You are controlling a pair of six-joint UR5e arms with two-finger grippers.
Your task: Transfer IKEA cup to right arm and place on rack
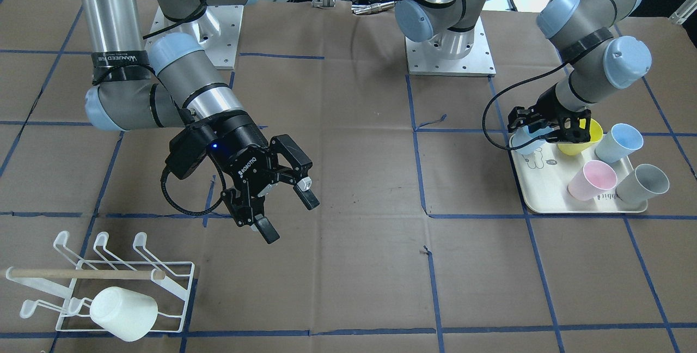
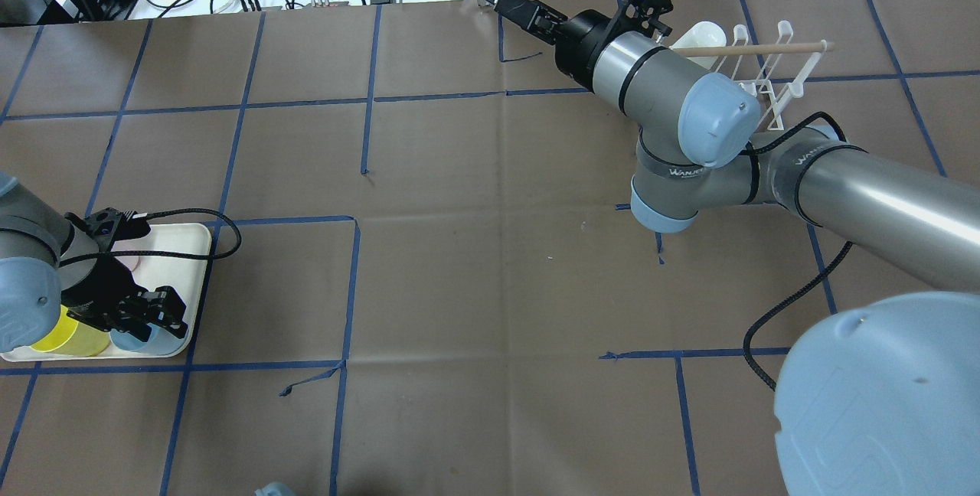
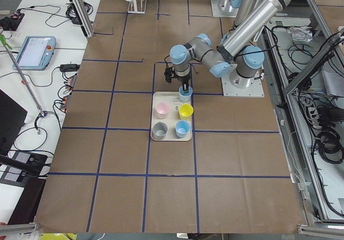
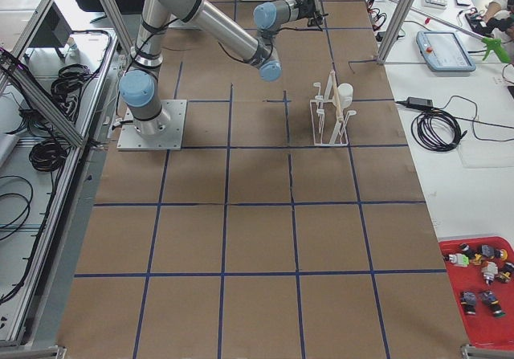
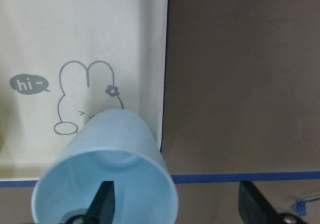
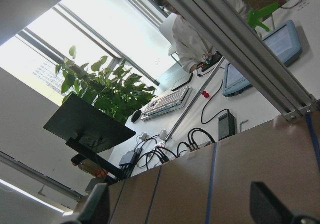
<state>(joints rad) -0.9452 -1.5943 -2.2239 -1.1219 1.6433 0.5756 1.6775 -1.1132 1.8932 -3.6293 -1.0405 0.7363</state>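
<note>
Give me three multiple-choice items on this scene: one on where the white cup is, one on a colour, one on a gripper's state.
1. Where is the white cup? A on the bare table; B on the rack; C on the floor.
2. What colour is the cup that the left gripper straddles? A pink; B light blue; C grey.
3. The right gripper is: A open and empty; B shut on a cup; C shut on nothing.
Answers: 1 B, it hangs on the rack's wire prongs. 2 B, the left wrist view shows it pale blue, with one finger inside it. 3 A, its fingers are spread in mid-air with nothing between them.
</note>
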